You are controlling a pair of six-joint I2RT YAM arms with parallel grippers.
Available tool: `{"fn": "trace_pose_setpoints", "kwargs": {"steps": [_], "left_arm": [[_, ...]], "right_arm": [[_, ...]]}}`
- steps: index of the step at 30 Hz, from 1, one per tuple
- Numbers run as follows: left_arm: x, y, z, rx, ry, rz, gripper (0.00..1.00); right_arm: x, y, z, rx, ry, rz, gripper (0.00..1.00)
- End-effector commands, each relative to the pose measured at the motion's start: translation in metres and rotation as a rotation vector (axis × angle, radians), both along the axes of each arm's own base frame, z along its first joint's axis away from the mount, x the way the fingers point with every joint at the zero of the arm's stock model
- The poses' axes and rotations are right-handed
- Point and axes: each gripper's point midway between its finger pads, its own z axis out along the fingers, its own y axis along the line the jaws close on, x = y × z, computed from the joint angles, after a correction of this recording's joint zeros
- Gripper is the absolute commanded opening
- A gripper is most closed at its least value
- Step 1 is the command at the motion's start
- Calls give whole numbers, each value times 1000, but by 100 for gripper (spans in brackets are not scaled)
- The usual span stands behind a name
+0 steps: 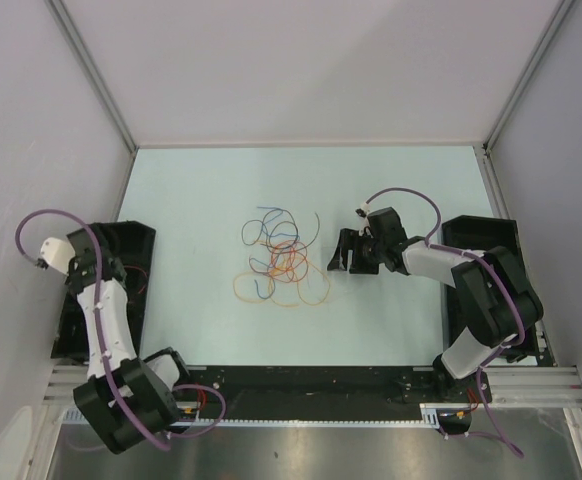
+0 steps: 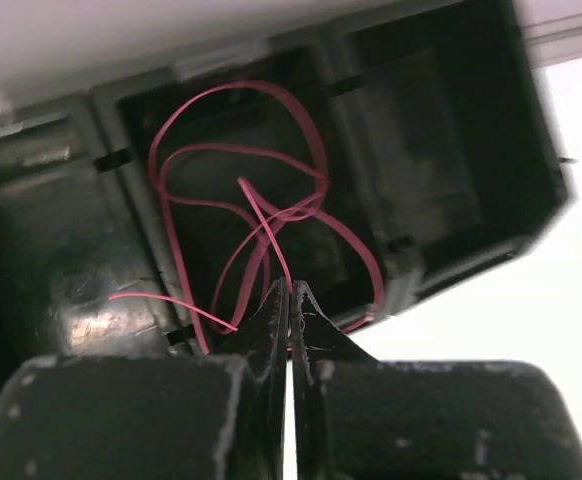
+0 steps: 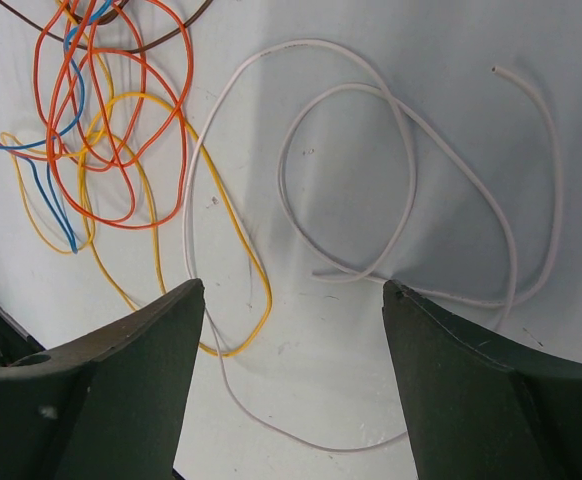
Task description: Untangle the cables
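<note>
A loose tangle of cables (image 1: 279, 260) lies mid-table: orange (image 3: 183, 130), blue (image 3: 49, 190), yellow (image 3: 233, 222), dark brown (image 3: 161, 44) and a pale white one (image 3: 408, 150). My right gripper (image 1: 341, 252) is open and empty just right of the tangle. In the right wrist view it (image 3: 296, 290) straddles a loop of the white cable, above the table. My left gripper (image 1: 119, 268) is over the left black tray (image 1: 136, 240). In the left wrist view it (image 2: 291, 286) is shut on a strand of the red cable (image 2: 316, 150), whose loops lie in the tray (image 2: 441, 150).
A second black tray (image 1: 491, 235) stands at the right edge, behind the right arm. Grey walls enclose the table on three sides. The arms' purple hoses (image 1: 411, 195) arc above the wrists.
</note>
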Motion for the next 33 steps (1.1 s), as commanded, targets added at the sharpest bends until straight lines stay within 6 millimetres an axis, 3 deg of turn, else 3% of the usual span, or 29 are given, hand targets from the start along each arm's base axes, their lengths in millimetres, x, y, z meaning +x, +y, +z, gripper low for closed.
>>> {"fn": "trace_pose_setpoints", "kwargs": {"steps": [1, 8, 16, 19, 25, 28, 33], "left_arm": [[4, 5, -18, -81, -63, 30, 0], [14, 15, -43, -193, -167, 46, 0], [29, 22, -52, -259, -219, 44, 2], [35, 17, -53, -274, -257, 5, 14], [52, 12, -23, -235, -369, -93, 49], [52, 12, -12, -228, -364, -102, 62], [52, 3, 10, -216, -401, -150, 71]], "right_arm": [[-5, -2, -11, -1, 36, 9, 76], [-4, -2, -10, 18, 45, 8, 76], [-3, -1, -10, 21, 50, 8, 76], [-3, -2, -11, 20, 51, 7, 75], [-2, -2, -11, 20, 52, 8, 76], [-2, -1, -11, 20, 56, 11, 76], [-2, -1, -11, 21, 58, 10, 76]]}}
